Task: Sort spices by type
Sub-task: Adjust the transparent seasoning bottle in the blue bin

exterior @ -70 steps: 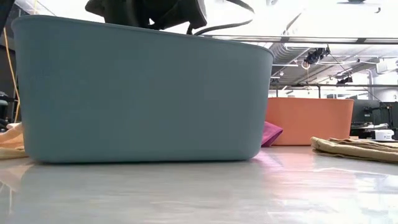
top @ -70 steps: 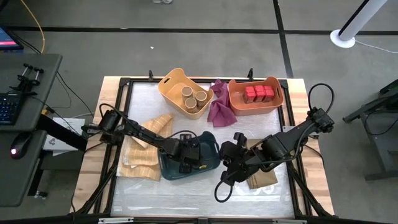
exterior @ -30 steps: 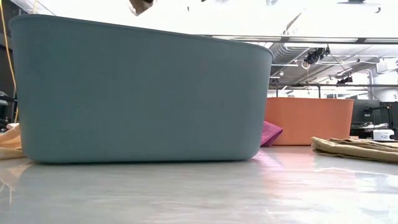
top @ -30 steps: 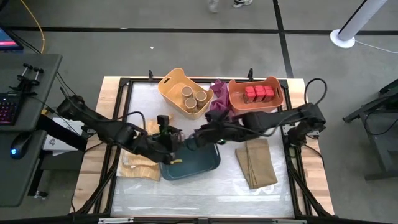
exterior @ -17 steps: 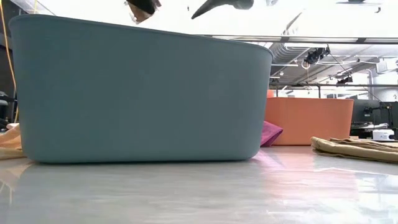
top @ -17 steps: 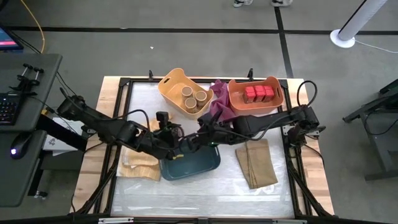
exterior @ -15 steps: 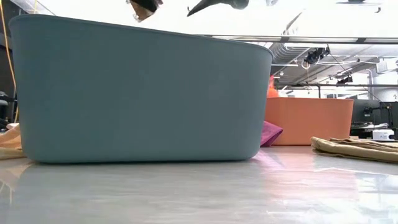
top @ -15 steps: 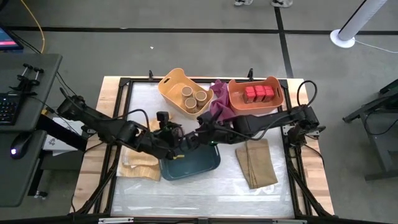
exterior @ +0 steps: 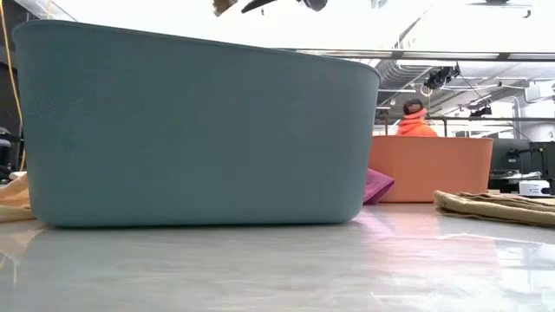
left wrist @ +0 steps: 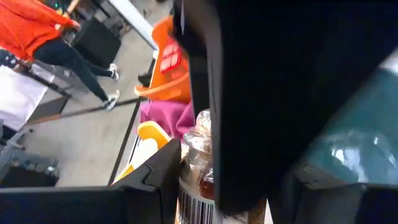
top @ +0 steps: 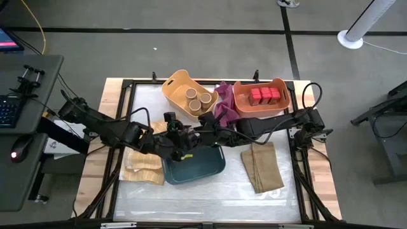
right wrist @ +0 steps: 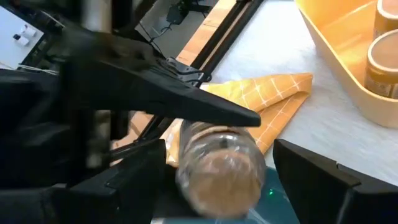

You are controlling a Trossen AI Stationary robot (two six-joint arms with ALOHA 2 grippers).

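A small glass spice jar (left wrist: 198,163) with a barcode label hangs above the far rim of the teal bin (top: 197,166). My left gripper (top: 180,141) is shut on it. My right gripper (right wrist: 217,182) reaches in from the right and is open, one finger on each side of the jar's end (right wrist: 219,167), with a gap showing on one side. Tan cylinders (top: 198,100) stand in the yellow bin (top: 173,84). Red tins (top: 264,95) sit in the orange bin (top: 283,102). My left gripper pinches the jar's glass body (left wrist: 194,177) between its two fingers, coming from the table's left. One finger (right wrist: 186,102) lies over the jar's side. The jar is lifted clear above the teal bin, one end turned toward my right gripper.
A magenta cloth (top: 224,109) lies between the yellow and orange bins. Folded tan cloths lie left of the teal bin (top: 143,166) and right of it (top: 262,166). A person in orange (exterior: 414,121) shows beyond the table.
My left gripper has lifted the jar well up, over the teal bin's far rim. My right gripper has reached farther toward the table's left, up to the jar, so the two grippers now meet.
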